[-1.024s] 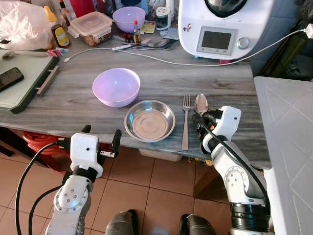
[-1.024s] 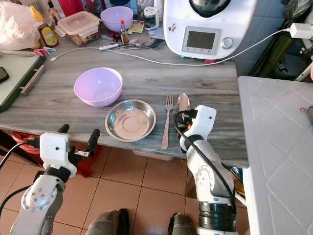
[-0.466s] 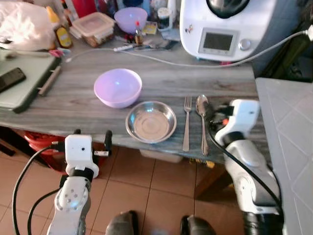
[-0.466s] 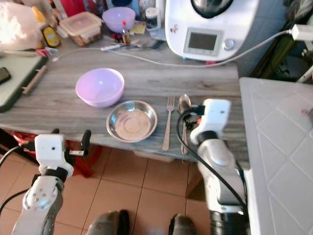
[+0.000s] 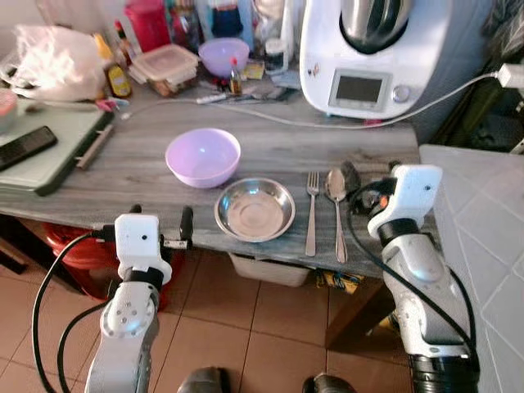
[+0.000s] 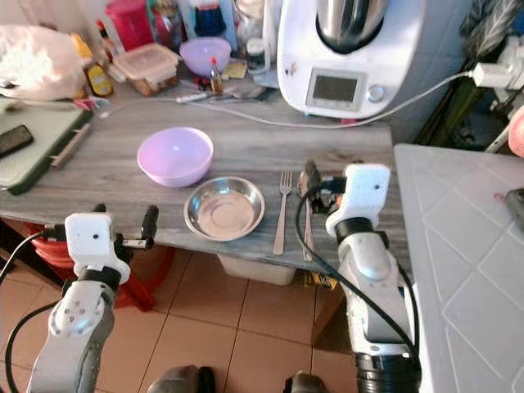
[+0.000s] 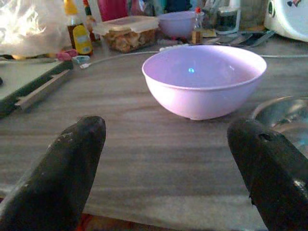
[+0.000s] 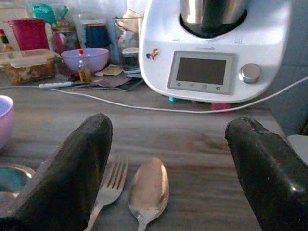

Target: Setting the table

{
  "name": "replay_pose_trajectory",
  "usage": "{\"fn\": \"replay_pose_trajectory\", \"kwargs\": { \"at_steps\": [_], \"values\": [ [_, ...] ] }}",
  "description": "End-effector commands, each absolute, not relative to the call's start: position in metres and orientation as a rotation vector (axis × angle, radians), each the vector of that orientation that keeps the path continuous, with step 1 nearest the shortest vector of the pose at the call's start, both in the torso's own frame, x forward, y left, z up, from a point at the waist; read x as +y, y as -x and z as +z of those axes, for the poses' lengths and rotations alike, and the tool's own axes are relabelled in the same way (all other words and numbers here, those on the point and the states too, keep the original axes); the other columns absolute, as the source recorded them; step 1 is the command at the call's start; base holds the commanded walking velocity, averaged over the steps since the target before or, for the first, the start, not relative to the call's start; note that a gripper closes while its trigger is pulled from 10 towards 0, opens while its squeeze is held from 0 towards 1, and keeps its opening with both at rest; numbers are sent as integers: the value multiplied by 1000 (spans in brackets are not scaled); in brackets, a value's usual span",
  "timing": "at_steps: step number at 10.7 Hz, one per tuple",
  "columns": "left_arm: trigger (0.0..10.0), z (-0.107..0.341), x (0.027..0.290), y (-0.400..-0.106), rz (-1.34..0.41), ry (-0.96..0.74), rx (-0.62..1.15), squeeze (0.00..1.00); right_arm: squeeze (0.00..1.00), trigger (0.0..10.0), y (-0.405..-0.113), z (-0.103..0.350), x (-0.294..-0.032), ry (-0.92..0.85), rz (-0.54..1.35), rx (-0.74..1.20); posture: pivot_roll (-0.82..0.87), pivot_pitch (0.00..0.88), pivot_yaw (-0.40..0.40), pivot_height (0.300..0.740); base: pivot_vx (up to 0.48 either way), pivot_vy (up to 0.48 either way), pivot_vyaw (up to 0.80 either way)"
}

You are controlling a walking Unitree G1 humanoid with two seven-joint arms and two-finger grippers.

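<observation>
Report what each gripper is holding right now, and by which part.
Nothing is held. The right gripper is open above the spoon and fork, which lie on the table. The left gripper is open, facing the purple bowl.

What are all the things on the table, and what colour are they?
Bowl: one, lilac, table middle.
Small bowl: one, lilac, far back.
Metal dish: one, silver, near edge.
Fork: one, silver, right of dish.
Spoon: one, silver, right of fork.
Kitchen machine: one, white, back right.
Food box: one, clear, back.
Phone: one, black, left.
Left pincer: open, before table edge.
Right pincer: open, beside spoon.
</observation>
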State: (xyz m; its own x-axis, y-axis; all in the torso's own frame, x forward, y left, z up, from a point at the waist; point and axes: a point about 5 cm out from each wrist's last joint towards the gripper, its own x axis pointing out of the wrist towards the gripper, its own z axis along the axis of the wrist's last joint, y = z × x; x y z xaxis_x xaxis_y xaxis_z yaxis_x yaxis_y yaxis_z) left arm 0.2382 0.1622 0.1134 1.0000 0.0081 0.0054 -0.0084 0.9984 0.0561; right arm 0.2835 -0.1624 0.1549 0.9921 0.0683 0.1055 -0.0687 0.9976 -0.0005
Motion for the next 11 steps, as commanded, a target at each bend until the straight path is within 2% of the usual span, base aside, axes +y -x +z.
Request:
{"fn": "replay_pose_trajectory", "kwargs": {
  "at_steps": [1,6,11],
  "values": [
    [10000,113,165,-239,20,-64,-5,0,0,10000,-283,151,-163,9,66,-100,15,11,46,740,0,0,0],
    [10000,111,160,-240,9,-52,-9,0,0,10000,-285,144,-167,14,55,-90,14,13,45,740,0,0,0],
    [10000,112,160,-241,8,-54,-11,0,0,10000,-287,141,-169,43,44,-76,14,17,45,740,-359,0,-83]
  ]
}}
